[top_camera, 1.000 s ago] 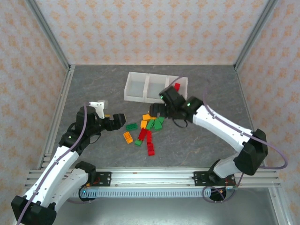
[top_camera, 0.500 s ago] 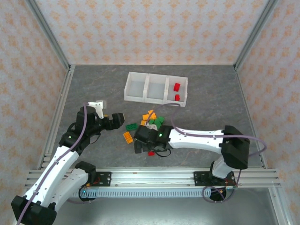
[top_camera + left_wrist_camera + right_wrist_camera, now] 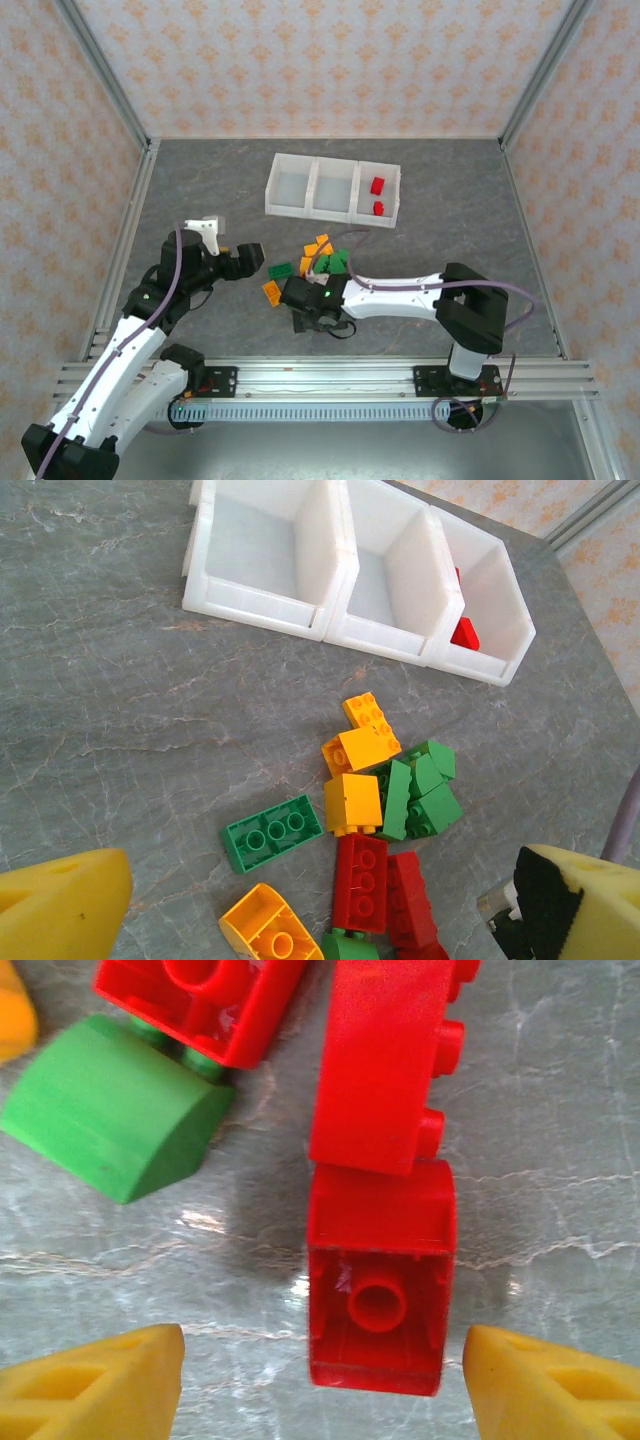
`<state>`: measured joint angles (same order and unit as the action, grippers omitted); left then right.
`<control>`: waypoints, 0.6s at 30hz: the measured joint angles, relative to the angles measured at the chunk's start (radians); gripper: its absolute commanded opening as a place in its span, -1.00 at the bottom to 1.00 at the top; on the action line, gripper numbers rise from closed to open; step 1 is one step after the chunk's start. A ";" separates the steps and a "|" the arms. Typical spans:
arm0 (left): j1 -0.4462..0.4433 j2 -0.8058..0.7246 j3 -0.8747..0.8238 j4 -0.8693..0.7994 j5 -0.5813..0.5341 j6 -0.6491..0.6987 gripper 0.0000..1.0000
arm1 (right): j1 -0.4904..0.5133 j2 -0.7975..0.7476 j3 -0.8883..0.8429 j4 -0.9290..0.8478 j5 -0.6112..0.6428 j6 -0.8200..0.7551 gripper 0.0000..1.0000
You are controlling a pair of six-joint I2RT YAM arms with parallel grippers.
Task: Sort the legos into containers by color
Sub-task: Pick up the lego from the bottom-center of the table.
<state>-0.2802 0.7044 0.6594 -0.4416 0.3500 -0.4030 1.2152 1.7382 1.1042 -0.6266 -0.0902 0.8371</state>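
- The right gripper (image 3: 325, 1365) is open and low over the near end of the pile (image 3: 318, 262). Its yellow pads (image 3: 100, 1385) stand on either side of a red brick (image 3: 378, 1305), with a gap showing on both sides.
- That red brick lies hollow side up on the table (image 3: 200, 180). One end butts against a second red brick (image 3: 385, 1070). A green piece (image 3: 110, 1135) sits beside it, apart.
- The left gripper (image 3: 250, 258) is open and holds nothing, just left of the pile.
- The tray (image 3: 285, 208) stands beyond the pile, on the far side. Its right compartment holds two reds (image 3: 377, 185).
- The step in hand, as I judge it, is gripping this red brick to carry it to the right compartment.
- Centre first: the brick sits a little toward one pad, so shift the gripper until the gaps match. Otherwise the first pad to touch will likely push the brick askew.
- Go down until the pads cover most of the side walls, then close on the two smooth long sides. The hollow shell should take a firm squeeze.
- Lift straight up. A sideways pull could drag the second red brick or nudge the green piece.
- Carry it above the tray's wall and let go low inside the right compartment, so it does not bounce out.
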 measured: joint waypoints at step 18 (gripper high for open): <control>0.000 0.000 0.000 0.000 0.000 0.000 0.98 | -0.016 0.085 0.034 -0.055 0.041 -0.060 -0.20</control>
<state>-0.2802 0.7044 0.6594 -0.4412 0.3500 -0.4030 1.1988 1.8236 1.1378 -0.6811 -0.0490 0.7776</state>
